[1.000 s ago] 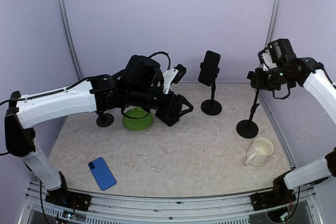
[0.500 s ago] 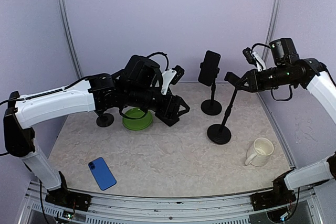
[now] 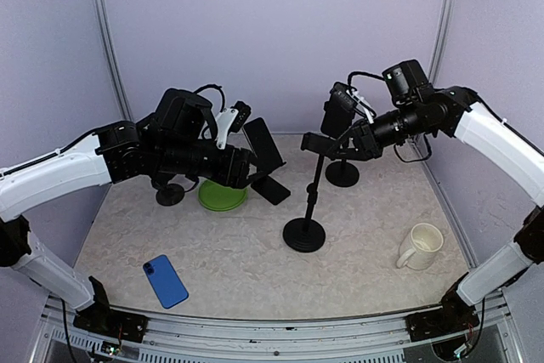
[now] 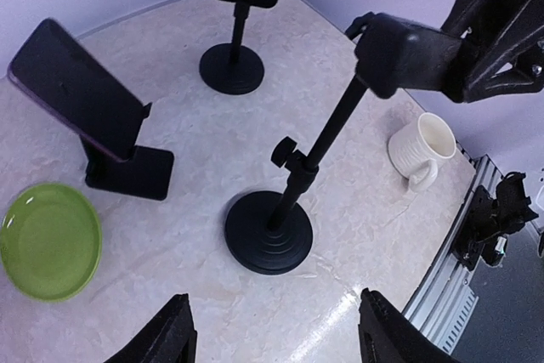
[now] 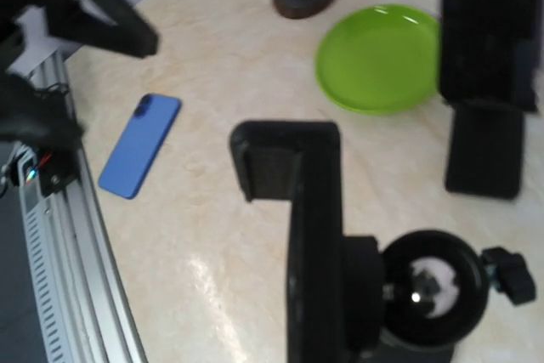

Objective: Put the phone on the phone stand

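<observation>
The blue phone (image 3: pixel 166 280) lies flat near the table's front left; it also shows in the right wrist view (image 5: pixel 140 144). The empty black phone stand (image 3: pixel 308 201) stands upright at mid-table on its round base (image 4: pixel 268 231). My right gripper (image 3: pixel 347 142) is shut on the stand's clamp head (image 5: pixel 289 172), seen from the left wrist view (image 4: pixel 408 44). My left gripper (image 4: pixel 276 333) is open and empty, hovering above the table left of the stand, with its fingertips (image 4: pixel 170 333) wide apart.
A black phone on a low desk stand (image 3: pixel 263 155) sits beside a green plate (image 3: pixel 223 195). Another black phone on a tall stand (image 3: pixel 341 116) is at the back. A white mug (image 3: pixel 421 246) is front right. A round stand base (image 3: pixel 170 195) lies behind my left arm.
My right gripper has carried the stand from the right side to mid-table. My left arm has drawn back to the left, uncovering the black phone on the low stand.
</observation>
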Controlling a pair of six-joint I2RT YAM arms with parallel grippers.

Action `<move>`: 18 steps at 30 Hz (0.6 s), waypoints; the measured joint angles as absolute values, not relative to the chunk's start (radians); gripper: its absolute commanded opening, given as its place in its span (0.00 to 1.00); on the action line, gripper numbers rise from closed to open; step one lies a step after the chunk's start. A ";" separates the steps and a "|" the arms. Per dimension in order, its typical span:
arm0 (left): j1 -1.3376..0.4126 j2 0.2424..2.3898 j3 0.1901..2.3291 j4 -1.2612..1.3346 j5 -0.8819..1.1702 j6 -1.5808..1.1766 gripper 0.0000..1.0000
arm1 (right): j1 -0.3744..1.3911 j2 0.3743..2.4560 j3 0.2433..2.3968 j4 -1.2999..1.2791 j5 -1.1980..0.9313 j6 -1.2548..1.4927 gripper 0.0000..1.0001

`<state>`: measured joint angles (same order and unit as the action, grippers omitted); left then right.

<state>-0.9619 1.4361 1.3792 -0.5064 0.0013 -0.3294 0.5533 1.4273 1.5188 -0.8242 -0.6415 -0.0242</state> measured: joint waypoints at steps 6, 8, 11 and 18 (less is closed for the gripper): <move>-0.916 1.345 1.262 -0.548 -0.023 -0.412 0.64 | 0.588 1.526 1.628 -0.834 -0.685 -0.142 0.06; -0.899 1.318 1.233 -0.562 -0.031 -0.437 0.64 | 0.599 1.543 1.642 -0.832 -0.690 -0.176 0.06; -0.876 1.280 1.198 -0.574 -0.036 -0.473 0.64 | 0.619 1.570 1.658 -0.845 -0.692 -0.215 0.06; -0.863 1.243 1.176 -0.597 -0.043 -0.529 0.64 | 0.675 1.614 1.671 -0.856 -0.680 -0.277 0.21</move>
